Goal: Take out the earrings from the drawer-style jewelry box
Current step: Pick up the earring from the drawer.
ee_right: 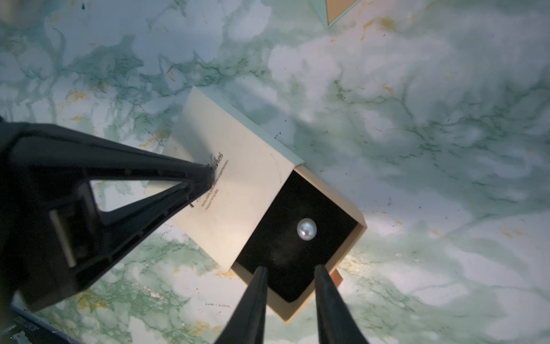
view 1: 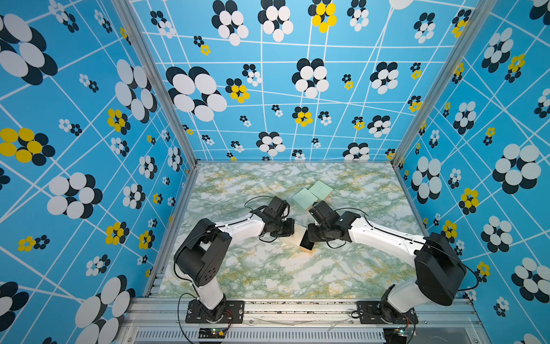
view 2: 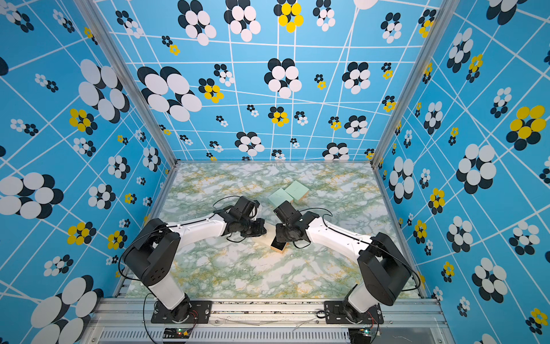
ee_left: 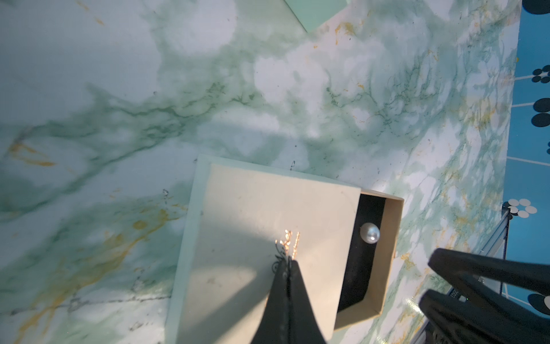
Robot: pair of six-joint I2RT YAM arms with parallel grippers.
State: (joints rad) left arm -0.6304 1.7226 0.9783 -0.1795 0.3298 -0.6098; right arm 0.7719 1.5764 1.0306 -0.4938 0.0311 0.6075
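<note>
The jewelry box [ee_right: 238, 190] is a cream sleeve lying on the marble table, with its drawer [ee_right: 300, 238] slid partly out to show a black lining. One pearl-like earring [ee_right: 306, 228] [ee_left: 370, 233] sits on that lining. My left gripper [ee_left: 287, 263] is shut, and its tip rests on the sleeve's top by the printed lettering. My right gripper [ee_right: 290, 268] is open over the drawer's outer end, a little short of the pearl, with nothing between its fingers. In both top views the wrists hide most of the box [view 1: 299, 233] [view 2: 268, 235], and only the drawer [view 1: 307, 244] [view 2: 279, 246] and part of the sleeve poke out.
Two pale green square boxes [view 1: 305, 198] [view 1: 320, 190] lie side by side just behind the arms, also in a top view [view 2: 279, 196]. Blue flowered walls enclose the table on three sides. Both arms meet at the table's middle.
</note>
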